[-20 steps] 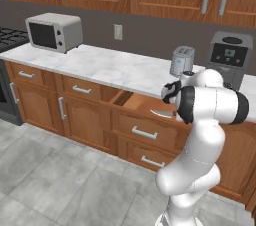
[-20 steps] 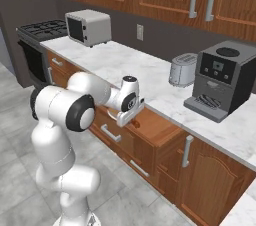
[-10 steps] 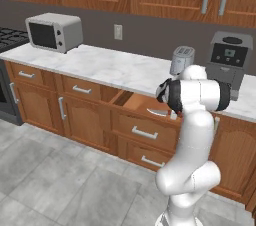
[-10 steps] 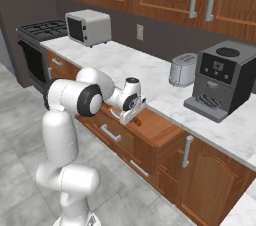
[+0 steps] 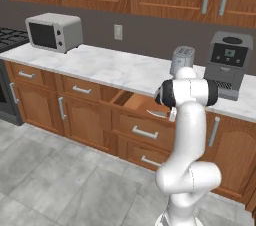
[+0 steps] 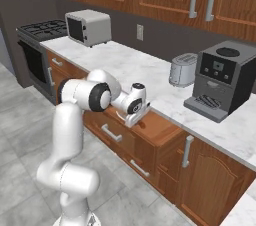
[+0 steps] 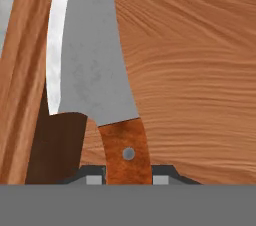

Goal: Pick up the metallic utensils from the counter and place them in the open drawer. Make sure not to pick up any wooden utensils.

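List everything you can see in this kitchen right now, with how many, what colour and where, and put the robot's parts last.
microwave: one, silver, counter's left end
toaster: one, silver, beside the coffee machine
coffee machine: one, dark grey, counter's right
counter: one, white marble
wall outlet: one, white, backsplash
stove: one, black, far left
open drawer: one, brown wood, under the counter
knife: one, grey blade, reddish-brown handle, over the drawer
gripper: one, shut on the knife's handle
arm: one, white
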Controlling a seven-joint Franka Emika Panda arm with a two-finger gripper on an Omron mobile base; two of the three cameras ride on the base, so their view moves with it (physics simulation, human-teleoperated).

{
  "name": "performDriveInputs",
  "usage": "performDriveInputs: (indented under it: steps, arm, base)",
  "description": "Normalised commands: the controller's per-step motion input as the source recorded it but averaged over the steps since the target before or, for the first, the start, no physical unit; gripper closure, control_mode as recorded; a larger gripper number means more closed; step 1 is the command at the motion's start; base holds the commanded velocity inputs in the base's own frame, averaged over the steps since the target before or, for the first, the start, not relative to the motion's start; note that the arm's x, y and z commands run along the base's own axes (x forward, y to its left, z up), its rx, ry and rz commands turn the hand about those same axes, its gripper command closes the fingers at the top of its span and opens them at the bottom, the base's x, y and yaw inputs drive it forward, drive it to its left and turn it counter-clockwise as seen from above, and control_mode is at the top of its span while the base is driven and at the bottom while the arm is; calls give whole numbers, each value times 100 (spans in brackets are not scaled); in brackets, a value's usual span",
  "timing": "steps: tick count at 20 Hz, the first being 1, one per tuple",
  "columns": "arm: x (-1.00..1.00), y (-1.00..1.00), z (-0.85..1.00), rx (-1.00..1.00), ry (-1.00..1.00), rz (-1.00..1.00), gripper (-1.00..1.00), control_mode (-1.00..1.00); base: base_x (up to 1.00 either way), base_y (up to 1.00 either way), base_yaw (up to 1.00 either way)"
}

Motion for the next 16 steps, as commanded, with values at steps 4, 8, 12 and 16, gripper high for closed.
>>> performDriveInputs:
  steps: [4, 8, 12, 16]
  arm:
    - [-48, -14, -59, 0, 0, 1, 100, -100]
    - [-100, 0, -60, 2, 0, 4, 100, -100]
    - [-100, 8, -62, 7, -6, 7, 100, -100]
    - [-100, 26, -56, 7, -7, 7, 100, -100]
  base:
    - [0, 0, 0]
    - [0, 0, 0]
    - [0, 0, 0]
    - [0, 0, 0]
